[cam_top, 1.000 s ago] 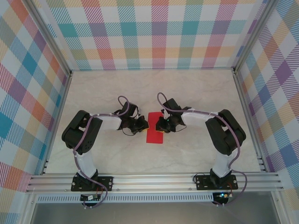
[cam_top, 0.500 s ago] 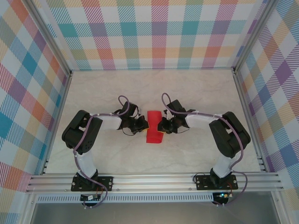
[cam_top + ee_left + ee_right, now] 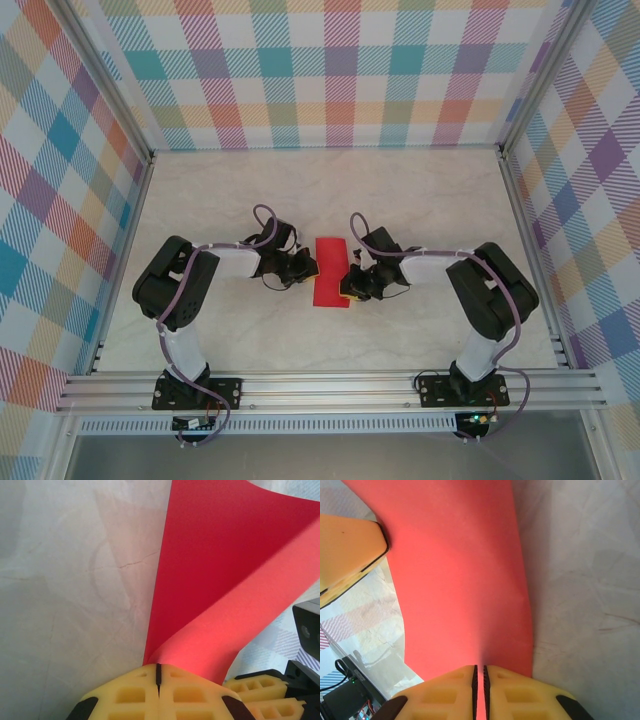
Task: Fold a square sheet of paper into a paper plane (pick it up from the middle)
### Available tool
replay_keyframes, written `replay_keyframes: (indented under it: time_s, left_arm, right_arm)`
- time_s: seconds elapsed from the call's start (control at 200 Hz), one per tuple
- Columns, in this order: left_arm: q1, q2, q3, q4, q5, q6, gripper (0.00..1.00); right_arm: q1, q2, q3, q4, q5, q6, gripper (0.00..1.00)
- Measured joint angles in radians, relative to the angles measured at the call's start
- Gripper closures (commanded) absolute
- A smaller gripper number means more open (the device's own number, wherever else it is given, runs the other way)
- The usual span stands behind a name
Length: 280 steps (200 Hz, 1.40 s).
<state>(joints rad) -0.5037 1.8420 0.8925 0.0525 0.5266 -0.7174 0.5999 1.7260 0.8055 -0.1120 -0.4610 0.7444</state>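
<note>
**Top external view: thin bright red square sheet of paper point(image 3: 331, 272) pinched from the left side**

You see the sheet lying mid-way across the pale marbled counter point(image 3: 430, 200), between your two arms. At its left edge sits the left gripper point(image 3: 305, 267). Your left wrist camera shows its yellow jaws pressed together on the paper's edge, with the red sheet rising out of them and curling away over the counter. At the sheet's right edge, towards the near corner, is the right gripper point(image 3: 347, 288). Your right wrist camera shows its jaws at a narrow slit, open over the red paper. From there the paper bows leftward toward a yellow finger of the left gripper.
</note>
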Motion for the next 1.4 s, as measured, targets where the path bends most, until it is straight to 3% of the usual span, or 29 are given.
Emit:
replay_keyframes:
  time_s: [0.485,0.745,0.965,1.2,1.4]
  left_arm:
    - [-0.004,0.0,0.002,-0.002,-0.004,0.0,1.0]
    - [-0.005,0.0,0.002,-0.002,-0.004,0.0,1.0]
    - [-0.005,0.0,0.002,-0.002,-0.005,0.0,1.0]
    - [-0.005,0.0,0.002,-0.002,-0.004,0.0,1.0]
    - [-0.005,0.0,0.002,-0.002,-0.005,0.004,1.0]
  right_arm:
    - [0.022,-0.051,-0.076,-0.002,-0.003,0.006,0.92]
    - [0.006,-0.077,0.036,-0.073,0.069,-0.013,0.89]
    - [-0.036,0.025,0.19,-0.028,0.099,-0.039,0.9]
    - [-0.089,0.145,0.194,0.01,0.108,-0.042,0.9]
    - [-0.113,0.157,0.19,0.031,0.072,-0.019,0.9]
